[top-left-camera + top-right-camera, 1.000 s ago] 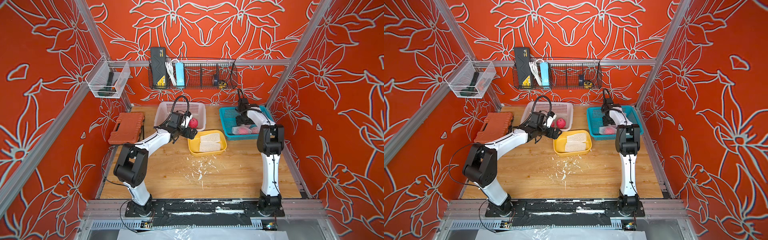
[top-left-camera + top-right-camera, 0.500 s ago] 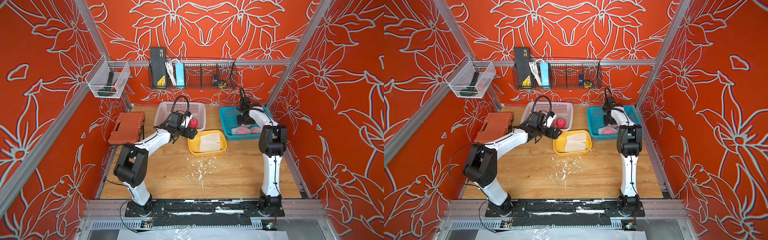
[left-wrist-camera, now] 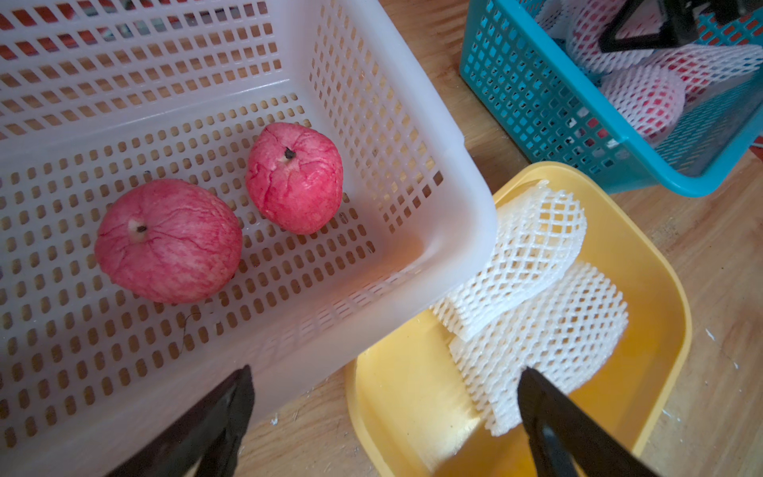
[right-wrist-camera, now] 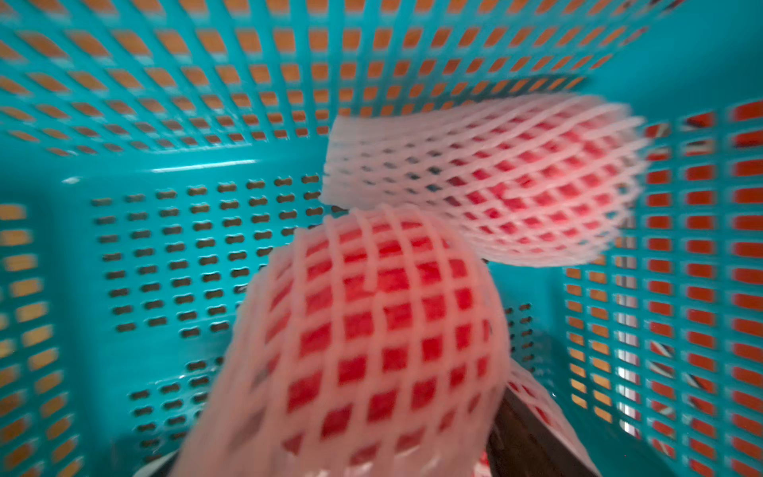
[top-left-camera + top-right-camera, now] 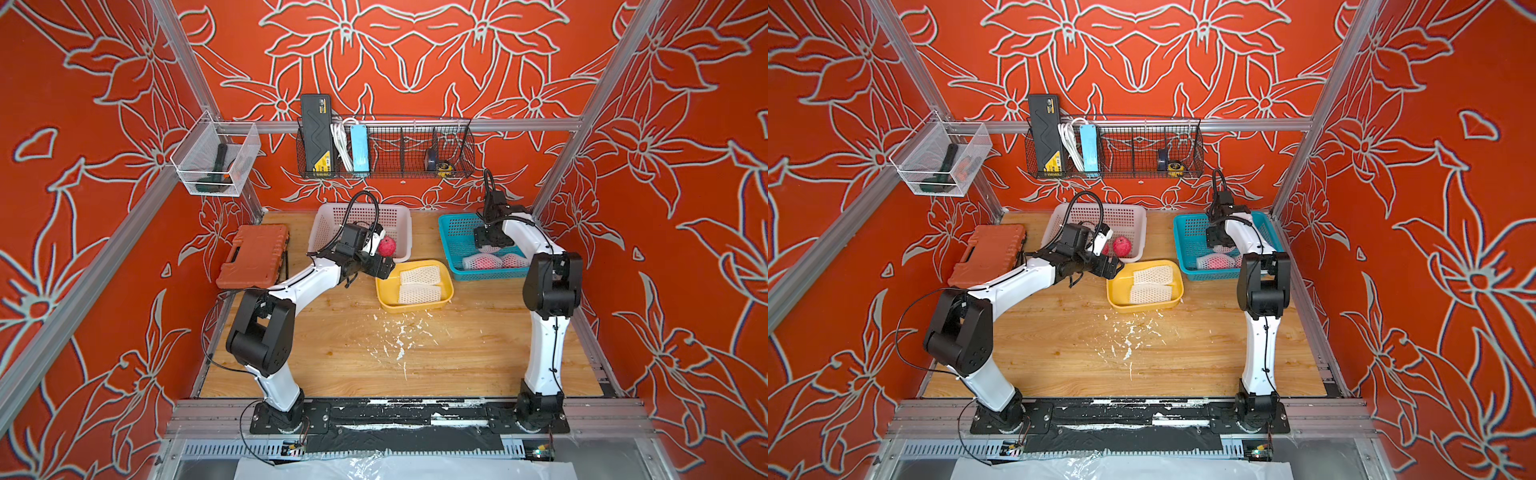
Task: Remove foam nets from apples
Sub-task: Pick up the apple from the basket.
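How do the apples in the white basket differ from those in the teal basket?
The white-basket apples are bare, with wrinkled skin and stem dimples showing; the teal-basket apples each wear a white foam net, red showing only through its holes. The white-basket apples number two; the teal-basket apples at least three, bunched together. Both groups are pinkish-red and roundish.

Two apples in left basket; foam nets in middle tray.

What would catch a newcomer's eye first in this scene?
Two bare pinkish-red apples lie in the white perforated plastic basket at the back. Beside it, flat white foam mesh nets lie in the yellow plastic tray, and net-wrapped apples sit in the teal plastic basket.
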Available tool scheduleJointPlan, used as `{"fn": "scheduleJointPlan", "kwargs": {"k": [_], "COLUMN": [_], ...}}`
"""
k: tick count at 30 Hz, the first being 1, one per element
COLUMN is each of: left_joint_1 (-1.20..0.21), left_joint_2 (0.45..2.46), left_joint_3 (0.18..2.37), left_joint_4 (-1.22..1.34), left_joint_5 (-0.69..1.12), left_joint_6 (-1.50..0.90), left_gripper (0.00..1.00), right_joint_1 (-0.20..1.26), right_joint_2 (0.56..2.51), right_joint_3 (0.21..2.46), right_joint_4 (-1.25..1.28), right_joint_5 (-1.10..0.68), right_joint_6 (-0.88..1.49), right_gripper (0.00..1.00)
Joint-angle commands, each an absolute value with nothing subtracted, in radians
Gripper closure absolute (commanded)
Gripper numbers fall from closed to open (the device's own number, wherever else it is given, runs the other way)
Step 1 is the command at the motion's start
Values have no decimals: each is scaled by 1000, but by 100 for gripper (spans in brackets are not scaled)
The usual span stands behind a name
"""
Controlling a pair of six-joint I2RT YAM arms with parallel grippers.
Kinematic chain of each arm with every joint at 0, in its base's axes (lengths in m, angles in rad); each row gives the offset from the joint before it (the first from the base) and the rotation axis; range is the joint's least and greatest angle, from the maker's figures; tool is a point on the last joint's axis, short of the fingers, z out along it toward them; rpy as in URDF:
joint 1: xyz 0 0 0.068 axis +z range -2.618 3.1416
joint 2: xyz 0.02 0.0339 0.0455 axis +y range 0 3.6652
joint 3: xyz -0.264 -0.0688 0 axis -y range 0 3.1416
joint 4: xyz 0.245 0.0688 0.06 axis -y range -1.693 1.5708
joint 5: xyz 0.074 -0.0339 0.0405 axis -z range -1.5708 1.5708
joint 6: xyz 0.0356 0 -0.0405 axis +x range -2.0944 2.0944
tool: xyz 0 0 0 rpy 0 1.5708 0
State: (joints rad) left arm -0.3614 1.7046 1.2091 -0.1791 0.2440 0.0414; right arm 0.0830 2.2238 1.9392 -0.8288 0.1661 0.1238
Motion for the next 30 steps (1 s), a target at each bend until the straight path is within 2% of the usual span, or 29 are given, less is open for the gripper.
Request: {"fn": "scheduleJointPlan", "kwargs": {"k": [1,3,4,12,18,24,27,30], "left_joint_1": [-368,-368,-368,-368,-368,-369,-368,-368], "left_joint_2": [1679,1687,1691,1718,1730,1731,1727,1721], "left_joint_3": [1192,1196,1198,1212,1218,1220,1220,1218], "left_joint_4": [-198,-198,-199,-208,-212,-215,-216,-216], "left_joint_5": [241,241,243,239,239,239,239,240], "left_joint_6": [49,49,49,52,54,53,54,52], "left_gripper": [2,2,2,2,2,2,2,2], "right_joint_1": [77,75,74,65,53,45,41,41], "right_joint_2": [2283,2304,2313,2415,2445,2467,2453,2408], "right_joint_3": [1979,1998,2008,2139,2183,2200,2196,2176], "right_joint_4": [-825,-824,-824,-874,-873,-912,-918,-906], "right_joint_5": [184,195,195,219,157,106,90,88], "right_joint_6": [141,143,144,152,142,155,157,162], "right_gripper": [14,9,2,2,14,22,30,31]}}
